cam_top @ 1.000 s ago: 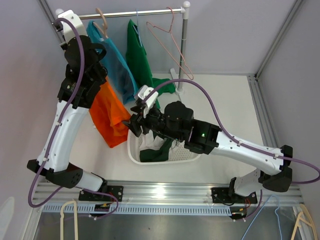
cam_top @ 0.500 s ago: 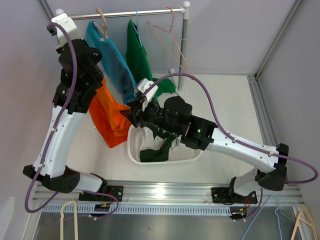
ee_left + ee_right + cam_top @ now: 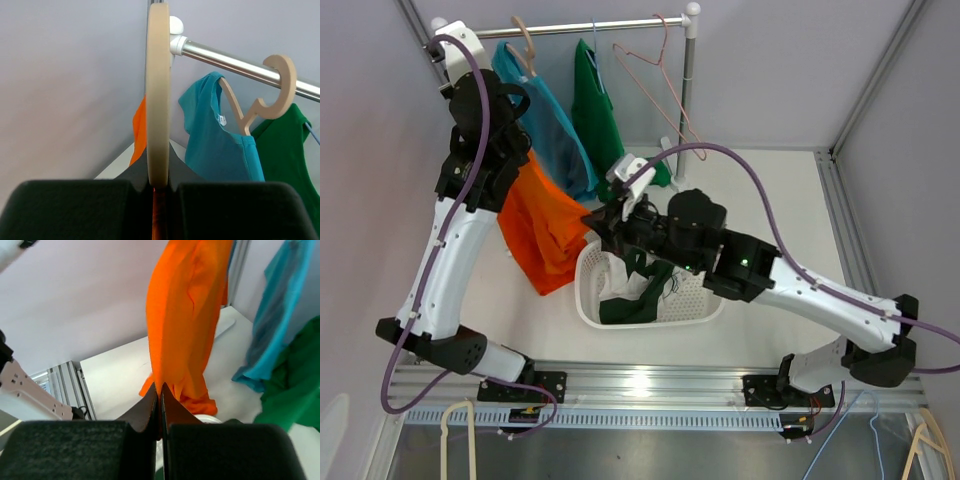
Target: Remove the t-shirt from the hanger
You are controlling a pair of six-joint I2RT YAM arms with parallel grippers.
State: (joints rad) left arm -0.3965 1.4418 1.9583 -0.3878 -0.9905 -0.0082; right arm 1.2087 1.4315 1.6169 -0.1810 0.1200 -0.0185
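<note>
The left tool point(image 3: 152, 189) is clenched on the pale wooden hanger point(image 3: 158, 90). The hanger's curved hook rises edge-on between the dark pads and appears to stand clear of the end of the silver metal rail point(image 3: 225, 59), though the angle is poor. The orange t-shirt point(image 3: 542, 228) hangs from that hanger below the left arm, draping down just left of the white plastic laundry basket point(image 3: 586, 298). The right tool point(image 3: 160, 412) is squeezed tight on the shirt's lower edge, with fabric running up out of its closed jaws. On the rail hang a teal t-shirt point(image 3: 220, 145) on a second wooden hanger point(image 3: 290, 85), a green t-shirt point(image 3: 292, 150) and a bare pink wire hanger point(image 3: 665, 85). The basket stands on the white worktop point(image 3: 770, 200) and holds green and white clothes point(image 3: 623, 307).
</note>
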